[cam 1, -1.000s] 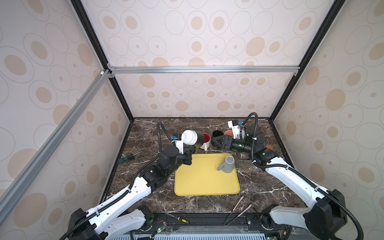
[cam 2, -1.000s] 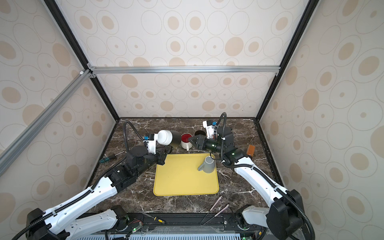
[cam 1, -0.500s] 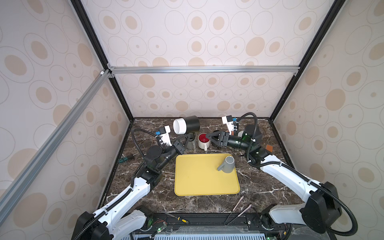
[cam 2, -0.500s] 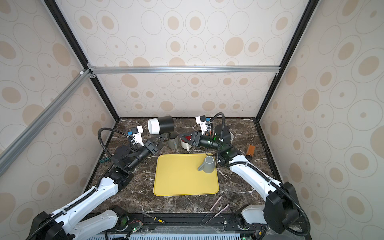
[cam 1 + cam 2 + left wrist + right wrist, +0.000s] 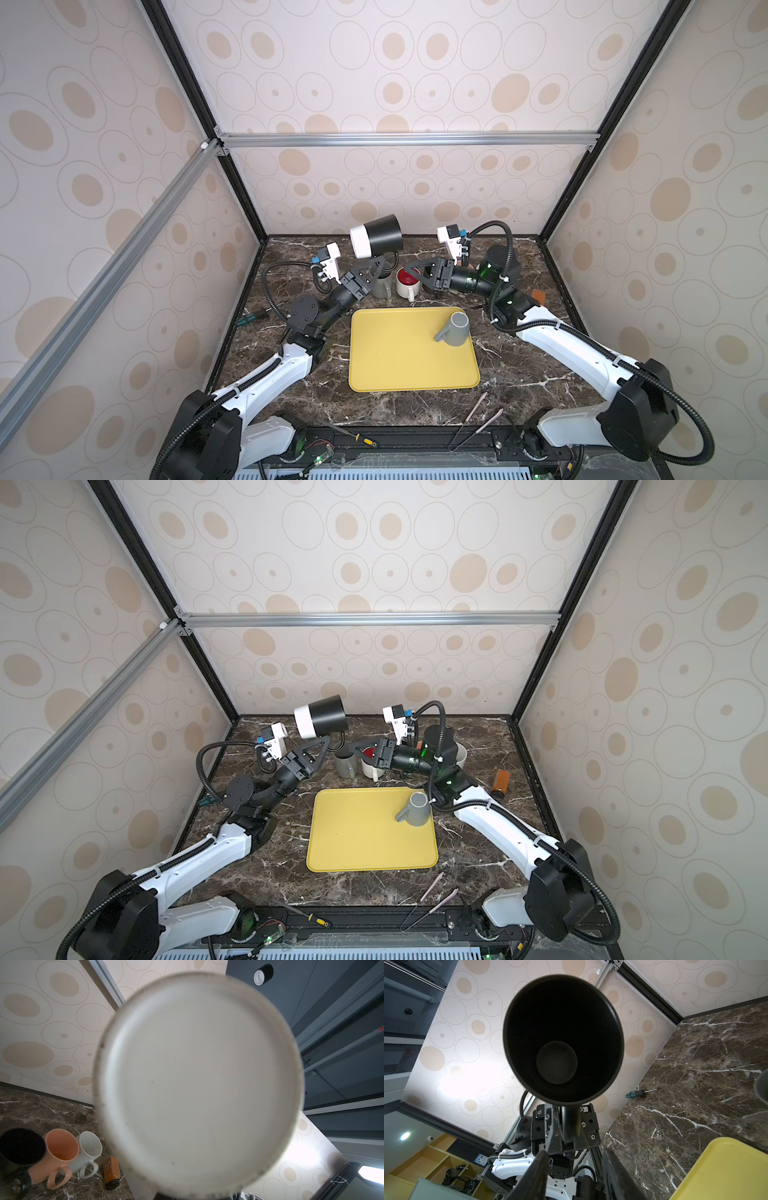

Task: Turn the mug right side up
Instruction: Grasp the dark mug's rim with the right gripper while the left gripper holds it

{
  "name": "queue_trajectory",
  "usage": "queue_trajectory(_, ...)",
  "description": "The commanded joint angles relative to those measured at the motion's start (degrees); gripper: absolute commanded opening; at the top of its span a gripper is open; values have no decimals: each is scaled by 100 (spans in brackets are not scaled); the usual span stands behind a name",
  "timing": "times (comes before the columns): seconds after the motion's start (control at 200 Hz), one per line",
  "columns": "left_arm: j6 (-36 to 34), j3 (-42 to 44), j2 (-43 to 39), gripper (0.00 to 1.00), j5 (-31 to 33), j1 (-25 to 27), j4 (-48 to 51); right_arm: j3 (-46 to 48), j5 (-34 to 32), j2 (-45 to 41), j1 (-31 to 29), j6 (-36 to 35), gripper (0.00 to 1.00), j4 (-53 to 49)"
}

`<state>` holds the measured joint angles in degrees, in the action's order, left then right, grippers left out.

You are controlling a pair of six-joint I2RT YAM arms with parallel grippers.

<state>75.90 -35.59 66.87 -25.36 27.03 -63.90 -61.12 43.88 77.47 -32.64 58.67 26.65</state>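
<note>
The mug is black with a white base. It hangs in the air over the back of the table, lying about level, base to the left and mouth to the right. My left gripper is under it, shut on its handle. In the left wrist view the white base fills the picture and hides the jaws. My right gripper points at the mug's mouth from a little lower right, open and holding nothing.
A yellow tray lies mid-table with a grey mug standing on it. Behind it stand another grey mug and a white mug with a red inside. Black, orange and speckled mugs and a brown bottle sit back right. A screwdriver lies at the left.
My left gripper has lifted the mug almost straight up from behind the tray. My right gripper has swung left toward the mug's mouth.
</note>
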Motion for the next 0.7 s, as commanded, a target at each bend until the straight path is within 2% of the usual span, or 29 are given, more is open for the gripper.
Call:
queue_trajectory(0.0,176,-178,-89,0,-127,-40,-1060,-181,-27,-10,-75,11,45,223)
queue_trajectory(0.505,276,-104,104,0,-346,-31,-1369,-812,-46,460,-315,44,43,327)
queue_trajectory(0.695,294,-101,116,0,-359,-22,-1415,-960,-72,606,-350,100,37,401)
